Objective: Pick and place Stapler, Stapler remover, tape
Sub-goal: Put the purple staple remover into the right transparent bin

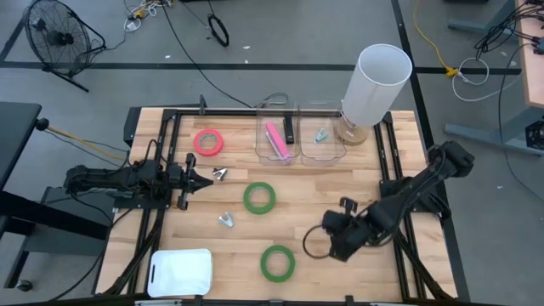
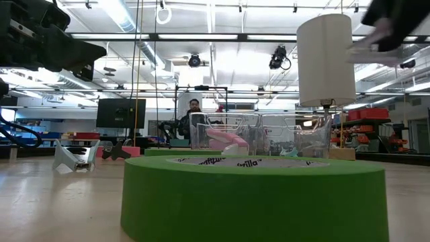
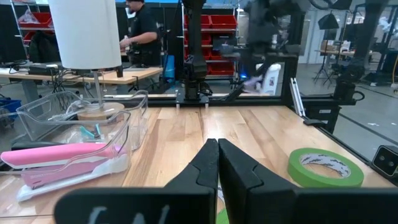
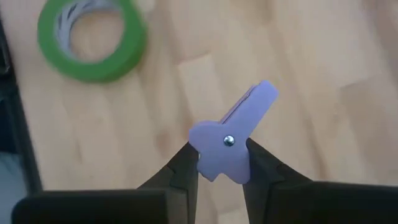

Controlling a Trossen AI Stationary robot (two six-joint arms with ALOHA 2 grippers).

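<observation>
Your right tool (image 4: 219,163) pinches the purple remover (image 4: 233,134) above the surface (image 1: 340,183), ready for carrying; left tool (image 3: 217,165) waits pressed together.

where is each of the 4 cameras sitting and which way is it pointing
High view: above the table, looking straight down; shows both arms, left gripper and right gripper.
Low view: at tabletop height, facing level across a green tape roll into the room; dark arm parts at top.
Left wrist view: on the left arm, looking past its shut fingers along the table.
Right wrist view: on the right arm, looking down at the wood; fingers grip a purple stapler remover.
Shared: high and left wrist views both show the pink stapler.
</observation>
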